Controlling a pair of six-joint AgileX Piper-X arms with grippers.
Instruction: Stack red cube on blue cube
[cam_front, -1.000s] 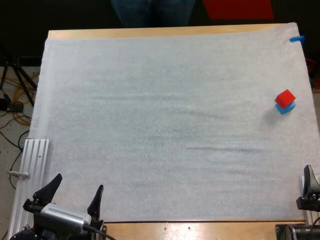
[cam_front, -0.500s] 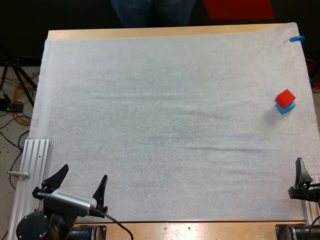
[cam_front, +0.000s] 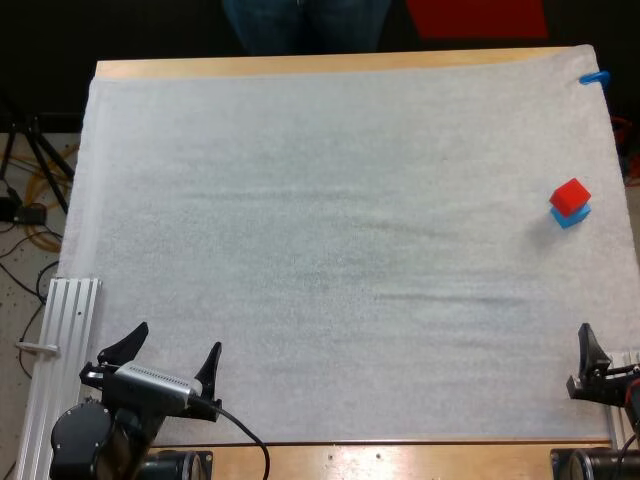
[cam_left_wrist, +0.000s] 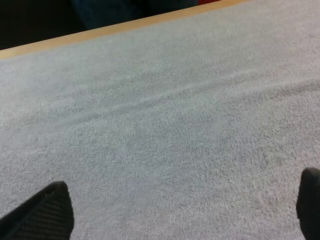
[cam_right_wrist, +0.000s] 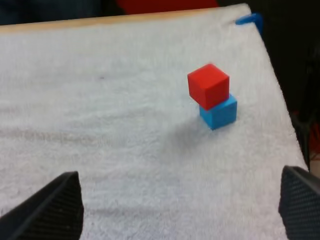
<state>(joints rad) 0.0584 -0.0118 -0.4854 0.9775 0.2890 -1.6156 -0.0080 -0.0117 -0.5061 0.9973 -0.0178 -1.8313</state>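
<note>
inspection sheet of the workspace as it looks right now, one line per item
surface: white mat over wooden table, faint creases
job's things: red cube sits on blue cube, slightly askew, near the mat's right edge
clutter: metal rail at the mat's near left corner
grippers: left gripper open at the mat's near edge; right gripper open, apart from the cubes
cables: loose cables on the floor left of the table
surroundings: person's legs beyond the far edge

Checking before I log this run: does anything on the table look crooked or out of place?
The small red cube sits on the small blue cube near the right edge of the white mat, but not squarely: it looks shifted sideways, overhanging slightly. The open left pincer and right pincer stand clear. Nothing else odd.
</note>
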